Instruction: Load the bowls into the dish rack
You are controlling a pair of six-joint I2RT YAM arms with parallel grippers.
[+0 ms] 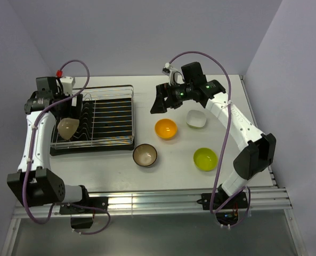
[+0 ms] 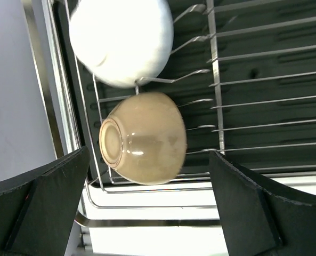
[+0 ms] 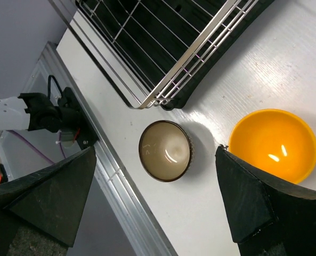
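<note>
The chrome wire dish rack (image 1: 107,114) stands on its black tray at the left. A beige bowl (image 1: 67,128) stands on its side between the tines at the rack's near left. In the left wrist view it (image 2: 144,138) has a white bowl (image 2: 120,40) beside it in the rack. My left gripper (image 1: 75,106) hovers over them, open and empty (image 2: 147,213). On the table lie the orange bowl (image 1: 165,128), a white bowl (image 1: 196,118), the lime bowl (image 1: 205,158) and the black bowl with brownish inside (image 1: 145,154). My right gripper (image 1: 165,100) is open and empty, raised above the orange bowl (image 3: 272,144) and black bowl (image 3: 165,150).
The rack's right part (image 3: 168,58) holds no dishes. The table's near edge has an aluminium rail (image 1: 147,200). Grey walls close in the left, back and right sides. Purple cables loop over both arms.
</note>
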